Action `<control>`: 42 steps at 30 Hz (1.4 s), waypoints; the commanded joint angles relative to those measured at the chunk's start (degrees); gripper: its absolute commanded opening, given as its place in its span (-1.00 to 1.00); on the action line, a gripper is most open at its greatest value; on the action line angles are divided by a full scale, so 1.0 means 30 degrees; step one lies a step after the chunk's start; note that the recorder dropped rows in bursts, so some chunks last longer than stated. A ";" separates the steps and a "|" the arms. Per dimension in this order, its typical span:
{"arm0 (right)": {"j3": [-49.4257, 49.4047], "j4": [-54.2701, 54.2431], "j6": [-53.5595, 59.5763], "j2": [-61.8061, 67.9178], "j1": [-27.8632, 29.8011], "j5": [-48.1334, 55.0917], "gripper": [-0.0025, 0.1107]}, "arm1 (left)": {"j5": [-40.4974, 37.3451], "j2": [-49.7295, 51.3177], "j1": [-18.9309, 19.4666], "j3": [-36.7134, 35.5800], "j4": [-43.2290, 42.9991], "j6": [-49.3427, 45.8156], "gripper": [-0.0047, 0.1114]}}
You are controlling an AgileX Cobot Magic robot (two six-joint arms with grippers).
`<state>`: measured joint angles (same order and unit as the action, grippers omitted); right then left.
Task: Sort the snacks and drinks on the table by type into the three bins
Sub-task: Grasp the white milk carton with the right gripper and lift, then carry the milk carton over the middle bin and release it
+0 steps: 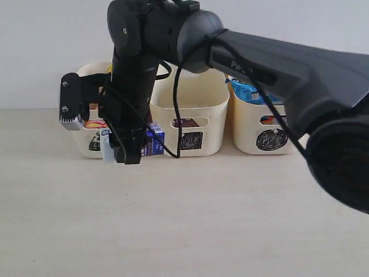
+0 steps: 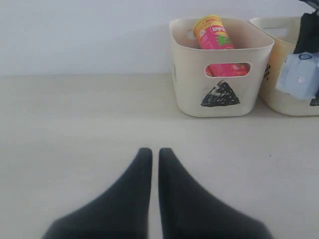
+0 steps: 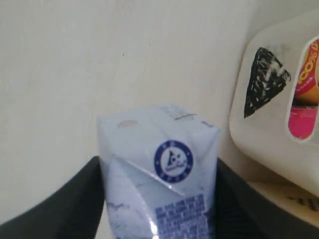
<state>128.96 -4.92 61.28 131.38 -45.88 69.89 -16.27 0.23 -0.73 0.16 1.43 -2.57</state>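
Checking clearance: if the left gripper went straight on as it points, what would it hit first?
Probably only the pale beige wood-grain table; the cream plastic triangle-marked bin stands off its line. Depth unclear.

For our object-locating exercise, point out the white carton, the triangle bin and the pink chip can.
white carton [image 3: 173, 160]: right wrist view, round logo.
triangle bin [image 2: 188, 74]: left wrist view, front wall.
pink chip can [image 2: 215, 35]: left wrist view, label.
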 commanded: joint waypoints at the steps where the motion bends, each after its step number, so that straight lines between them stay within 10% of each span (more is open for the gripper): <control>1: -0.2498 0.0413 -0.1672 -0.2273 0.0041 0.0026 -0.96 | 0.0070 -0.0078 0.0037 -0.0053 0.0023 0.0112 -0.84; 18: -0.9652 0.3766 -1.5614 -0.8717 0.0172 -0.9504 -0.96 | 0.0070 -0.0078 0.0037 -0.0053 0.0023 0.0112 -0.84; 42: -1.1944 0.4551 -2.3093 -0.7054 0.4101 -2.1958 -0.96 | 0.0070 -0.0078 0.0037 -0.0053 0.0023 0.0112 -0.84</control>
<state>93.73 8.10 -5.82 110.23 -35.22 10.76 -16.27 0.23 -0.73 0.16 1.43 -2.57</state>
